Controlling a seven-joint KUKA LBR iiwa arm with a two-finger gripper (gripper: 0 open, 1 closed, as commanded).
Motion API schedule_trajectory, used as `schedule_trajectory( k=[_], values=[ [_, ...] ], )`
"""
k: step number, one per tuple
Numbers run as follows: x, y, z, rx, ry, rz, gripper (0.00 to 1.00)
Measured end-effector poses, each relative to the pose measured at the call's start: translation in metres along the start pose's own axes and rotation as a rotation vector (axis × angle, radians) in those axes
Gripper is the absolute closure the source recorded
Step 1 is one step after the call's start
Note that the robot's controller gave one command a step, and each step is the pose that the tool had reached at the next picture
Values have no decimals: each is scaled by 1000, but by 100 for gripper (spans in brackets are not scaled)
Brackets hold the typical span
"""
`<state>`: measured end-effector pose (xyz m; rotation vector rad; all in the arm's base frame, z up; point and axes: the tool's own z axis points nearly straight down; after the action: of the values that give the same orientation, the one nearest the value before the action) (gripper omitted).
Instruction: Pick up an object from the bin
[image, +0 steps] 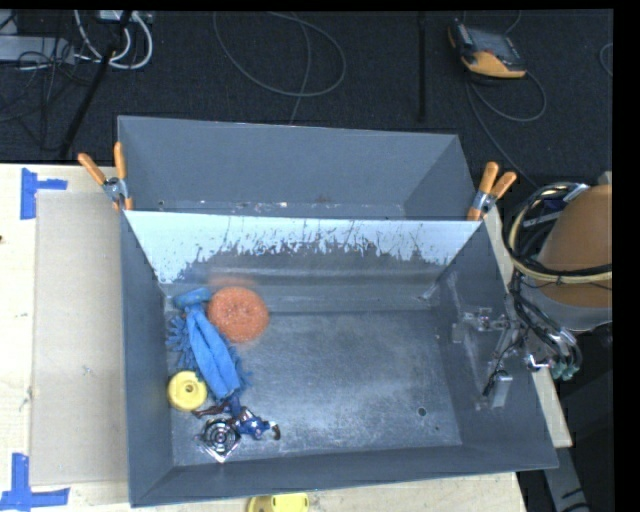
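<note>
Camera view: hand (493, 372) hung by right wall of bin (300, 190), well apart from things. I judged approach step, nothing grasped yet. Orange ball (238, 312), blue rag (212, 355), yellow disc (185, 391) and small metal bit (225, 432) clustered at left. Next move called for long reach leftward. Couldn't tell whether hand was spread or pressed together. Metal bit was hard to make out.

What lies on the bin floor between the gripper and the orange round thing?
Nothing: the camera view shows bare grey floor between gripper and orange round thing.
</note>
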<state>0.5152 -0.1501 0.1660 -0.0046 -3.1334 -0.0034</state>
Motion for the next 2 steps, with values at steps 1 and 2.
schedule_trajectory(
  k=[1,2],
  values=[
    [-2,1,-4,2,-7,-5,0],
    [-16,61,-45,2,-7,0,0]
  ],
)
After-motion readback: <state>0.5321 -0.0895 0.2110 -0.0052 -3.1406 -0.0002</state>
